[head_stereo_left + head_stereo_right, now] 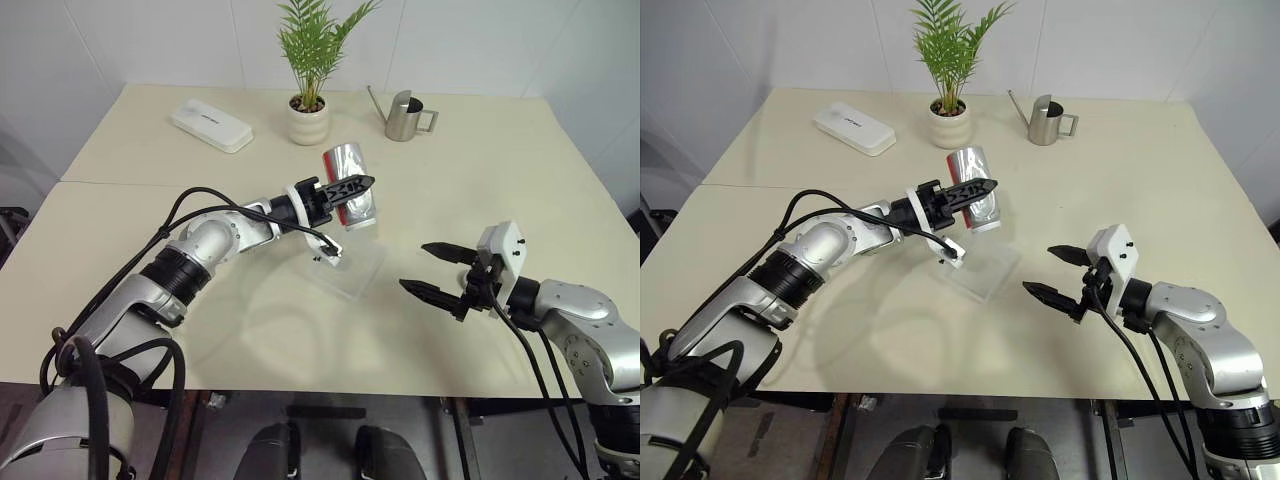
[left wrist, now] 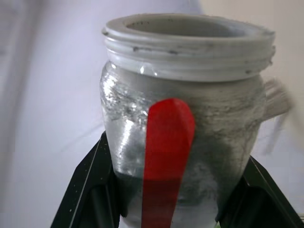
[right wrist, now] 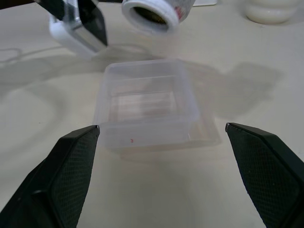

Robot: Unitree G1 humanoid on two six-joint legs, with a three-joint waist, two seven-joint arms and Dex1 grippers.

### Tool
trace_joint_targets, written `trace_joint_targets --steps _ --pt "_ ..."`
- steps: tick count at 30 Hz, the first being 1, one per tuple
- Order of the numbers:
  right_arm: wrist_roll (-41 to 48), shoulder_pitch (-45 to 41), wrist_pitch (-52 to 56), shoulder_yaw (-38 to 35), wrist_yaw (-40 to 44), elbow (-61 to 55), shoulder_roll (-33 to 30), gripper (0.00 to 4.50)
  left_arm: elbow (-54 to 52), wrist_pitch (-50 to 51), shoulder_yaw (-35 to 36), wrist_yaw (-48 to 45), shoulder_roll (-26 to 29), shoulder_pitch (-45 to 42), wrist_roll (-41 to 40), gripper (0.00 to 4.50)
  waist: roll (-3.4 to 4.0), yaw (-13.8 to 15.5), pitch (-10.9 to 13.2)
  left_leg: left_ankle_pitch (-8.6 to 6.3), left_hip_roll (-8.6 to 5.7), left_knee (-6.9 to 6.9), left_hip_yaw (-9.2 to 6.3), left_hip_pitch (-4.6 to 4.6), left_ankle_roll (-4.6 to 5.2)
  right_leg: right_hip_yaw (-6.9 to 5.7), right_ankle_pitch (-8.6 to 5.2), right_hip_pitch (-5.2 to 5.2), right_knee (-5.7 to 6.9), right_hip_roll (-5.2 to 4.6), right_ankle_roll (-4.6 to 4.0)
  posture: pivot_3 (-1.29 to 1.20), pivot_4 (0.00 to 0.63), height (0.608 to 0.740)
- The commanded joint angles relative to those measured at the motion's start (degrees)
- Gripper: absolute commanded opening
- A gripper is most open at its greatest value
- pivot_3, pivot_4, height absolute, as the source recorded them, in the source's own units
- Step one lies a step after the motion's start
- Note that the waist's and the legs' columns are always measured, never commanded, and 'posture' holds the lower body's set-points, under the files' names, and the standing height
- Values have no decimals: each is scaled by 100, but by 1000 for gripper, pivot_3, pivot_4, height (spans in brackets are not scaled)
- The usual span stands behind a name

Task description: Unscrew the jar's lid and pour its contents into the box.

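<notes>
Jar (image 1: 350, 186) sits clamped in my left gripper (image 1: 352, 187), tilted, lidless, over the box (image 1: 350, 268). It looks light, rigid and slick, so I grip mid-body. My right gripper (image 1: 437, 271) hangs spread, empty, beside the box.

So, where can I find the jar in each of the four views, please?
Left eye view: the jar is above centre, tilted, held in the left gripper.
Right eye view: the jar is just above centre, over the box.
Left wrist view: it is in the middle, mouth upward in the picture, between the black jaws.
Right wrist view: its open mouth is at the top edge, above the box.
Shared landmark: the jar's red stripe.
</notes>
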Motion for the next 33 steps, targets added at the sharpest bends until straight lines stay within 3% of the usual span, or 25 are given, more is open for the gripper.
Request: trace_joint_targets --steps 1,9,15,21,24,26,29,33 --pt "83 54 -100 -213 -47 -190 44 4469 57 460 -135 537 -31 -103 304 1974 0 -3 0 0 0 1 0 0 0 0 0 0 2 0 0 0 150 740" --pt "123 69 -103 -245 -46 -141 91 4469 -143 324 -391 799 278 37 364 1974 0 -9 0 1 1 6 0 0 -1 -1 0 -1 6 -9 0 0 150 740" --pt "109 -1 -97 -183 -47 -109 162 4469 -145 -43 -245 497 386 -8 -46 1974 0 4 0 1 1 18 0 0 -1 -2 0 0 17 -17 0 0 150 740" --pt "116 -16 -78 -178 -13 -115 181 4469 193 -1115 822 -929 481 134 -2367 1974 0 -19 0 0 6 25 -1 1 -3 -1 0 -2 24 -30 -1 0 150 740" --pt "119 -37 -71 -151 51 -85 159 4469 455 -1526 1522 -2830 288 508 -4615 1974 1 -40 -1 1 7 25 3 9 -5 -5 0 0 27 -29 -1 0 150 740" --pt "105 -87 -91 -114 119 -37 152 4469 436 -922 2086 -4144 30 789 -5941 1974 3 -40 -2 1 8 30 10 18 -6 -9 0 4 33 -29 -1 0 150 740" --pt "163 -259 -225 -137 227 65 241 4469 262 1085 3137 -5377 -333 1097 -7448 1974 1 -46 0 -2 8 62 13 13 -1 -15 0 6 49 -15 -1 0 150 740" --pt "254 -406 -307 -182 324 147 351 4469 75 2872 4283 -5672 -479 1348 -8585 1974 -3 -104 -3 -5 8 81 11 13 4 -11 3 8 65 -10 2 0 150 740"
